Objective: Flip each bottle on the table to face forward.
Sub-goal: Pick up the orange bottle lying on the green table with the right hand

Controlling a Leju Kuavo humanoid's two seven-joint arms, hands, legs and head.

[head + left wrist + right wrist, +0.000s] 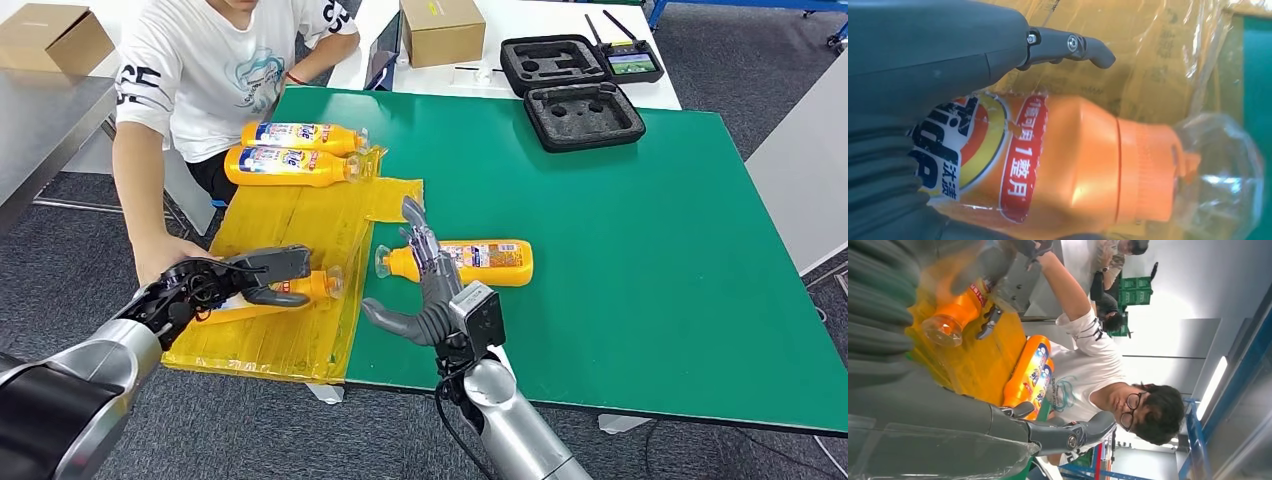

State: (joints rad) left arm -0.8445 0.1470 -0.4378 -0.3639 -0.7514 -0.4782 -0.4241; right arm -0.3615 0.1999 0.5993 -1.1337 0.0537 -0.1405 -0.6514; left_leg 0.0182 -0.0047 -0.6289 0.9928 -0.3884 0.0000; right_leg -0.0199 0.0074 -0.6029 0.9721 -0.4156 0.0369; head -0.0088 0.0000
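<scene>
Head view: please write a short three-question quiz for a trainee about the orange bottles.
1. True or false: the left hand grips an orange plastic bottle with a clear cap above the yellow plastic sheet.
2. How many orange bottles are in the head view? A two, B four, C six.
3. Fill in: the second orange bottle, under the right hand, lies on the ___ mat.
Key: 1 false; 2 B; 3 green.

A person [215, 70] in a white shirt sits at the far left of the green surface [640, 250]. Beyond lie two boxes [442, 28], black foam cases [583, 115] and a controller [632, 62].
</scene>
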